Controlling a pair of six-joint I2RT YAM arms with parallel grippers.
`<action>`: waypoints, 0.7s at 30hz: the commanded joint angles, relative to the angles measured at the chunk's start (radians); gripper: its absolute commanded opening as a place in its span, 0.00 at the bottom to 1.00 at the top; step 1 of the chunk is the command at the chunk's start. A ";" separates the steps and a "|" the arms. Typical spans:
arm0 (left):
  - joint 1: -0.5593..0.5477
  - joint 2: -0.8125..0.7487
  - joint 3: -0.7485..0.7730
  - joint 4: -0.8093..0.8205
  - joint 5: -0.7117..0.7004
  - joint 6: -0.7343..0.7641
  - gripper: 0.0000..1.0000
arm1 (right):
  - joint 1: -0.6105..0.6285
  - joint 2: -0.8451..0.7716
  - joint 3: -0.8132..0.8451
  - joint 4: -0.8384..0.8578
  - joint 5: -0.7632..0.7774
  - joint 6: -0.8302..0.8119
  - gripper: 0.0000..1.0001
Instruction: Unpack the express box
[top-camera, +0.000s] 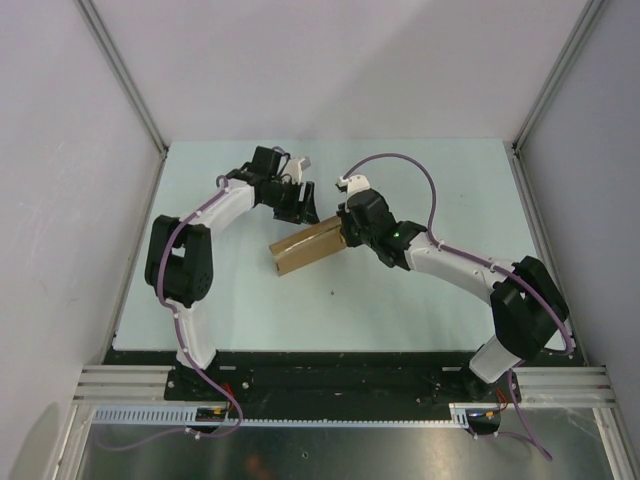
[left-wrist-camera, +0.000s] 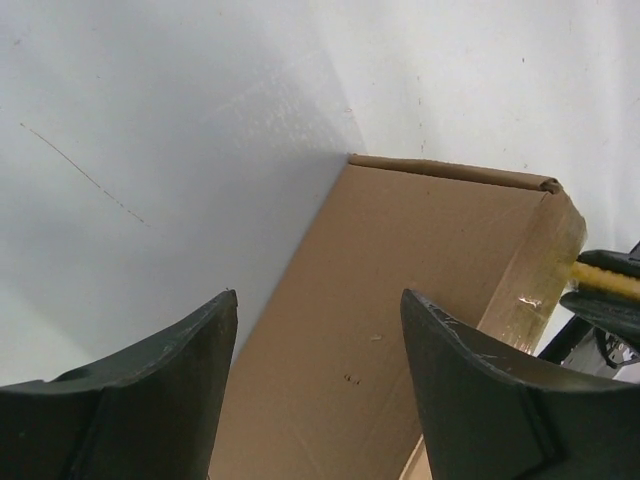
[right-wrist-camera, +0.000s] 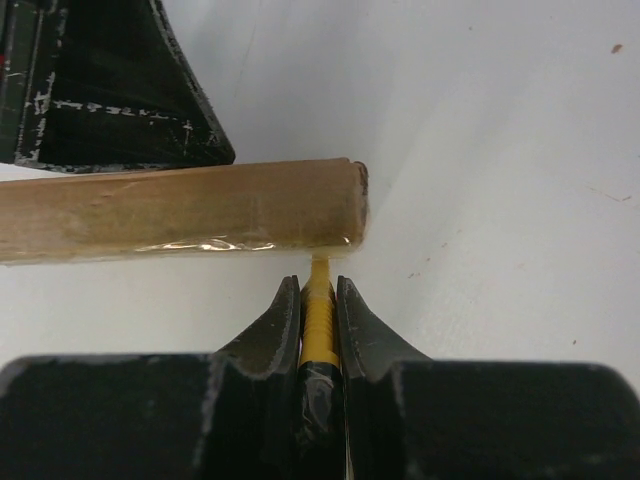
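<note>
**Cardboard box standing mid-surface, yellow knife meeting its taped edge**

The express box (top-camera: 303, 250) is standing on a long narrow side near the middle of the surface (top-camera: 420, 310), angled so that one short end is pointing towards the right arm. It is plain brown cardboard, matte and slightly fibrous, with soft, rounded folds at the corners and a few tiny dark specks on its broad upright side. A strip of clear glossy tape (right-wrist-camera: 200, 243) is catching the light along one edge.

The right fingers (right-wrist-camera: 365, 335) are pressing tightly together on a thin yellow knife (right-wrist-camera: 318, 315), gripping it with only a sliver showing between the black pads. Its tip is reaching the taped edge near the box's corner; whether it is actually biting into the tape is hard to make out, and the rest of the knife is hiding inside the grip.

The left fingers (left-wrist-camera: 150, 400) are standing well apart and holding nothing. They are hanging over the box's far side, their black plastic scuffed and scratched. I cannot tell whether they are touching the cardboard.

The surface is looking pale, smooth and faintly scratched, with one small dark speck (top-camera: 333, 293) lying just in front of the box.

Counting up: one box, one knife, two arms, two pairs of fingers. The wrist views are cutting off most of the box.
</note>
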 joint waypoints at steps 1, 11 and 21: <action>-0.003 -0.069 0.059 -0.005 -0.009 0.019 0.73 | 0.002 -0.037 0.004 0.058 -0.027 0.018 0.00; -0.003 -0.118 0.112 -0.003 -0.060 0.038 0.85 | 0.000 -0.047 0.004 0.029 -0.010 0.035 0.00; -0.006 -0.123 0.061 -0.003 0.272 0.154 0.90 | -0.012 -0.037 0.004 0.026 -0.010 0.053 0.00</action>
